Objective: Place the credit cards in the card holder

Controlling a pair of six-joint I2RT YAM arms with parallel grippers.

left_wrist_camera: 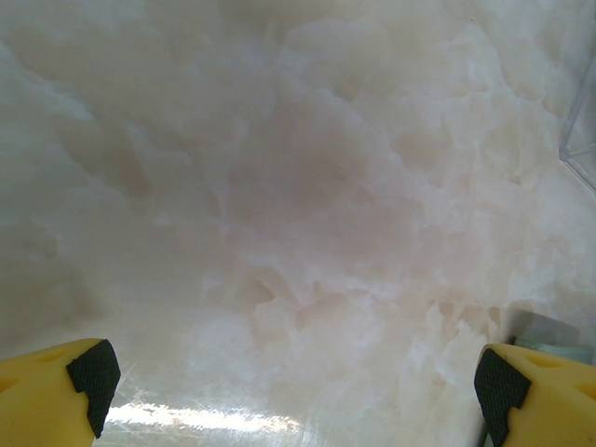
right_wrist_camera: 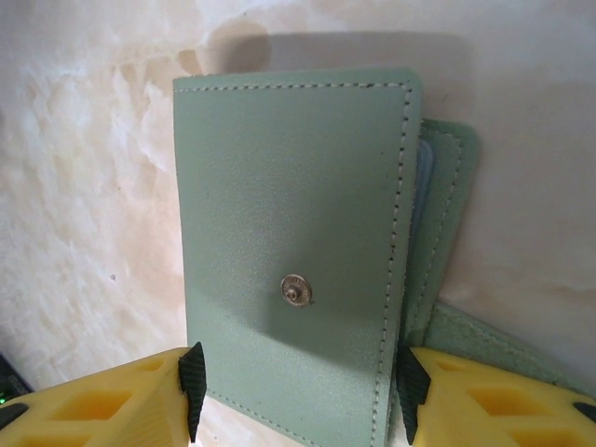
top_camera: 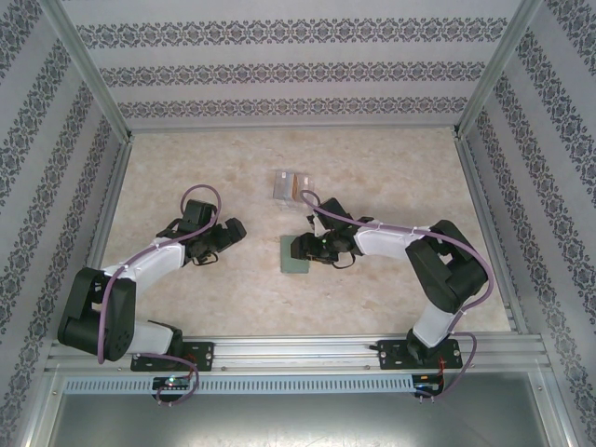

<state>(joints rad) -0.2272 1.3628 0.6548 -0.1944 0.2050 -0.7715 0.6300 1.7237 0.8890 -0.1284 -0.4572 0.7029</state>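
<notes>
the right claw pinches the card holder by its front flap's side edges on the tabletop, left claw spread wide to its left, credit cards beyond it, so the soft flap may buckle and slip free.

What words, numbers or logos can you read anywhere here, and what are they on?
No text here is readable.
On the metal snap of the green card holder: faint embossing, too small to read.
On the cards in the clear stand: any print is too small and blurred to read.
</notes>
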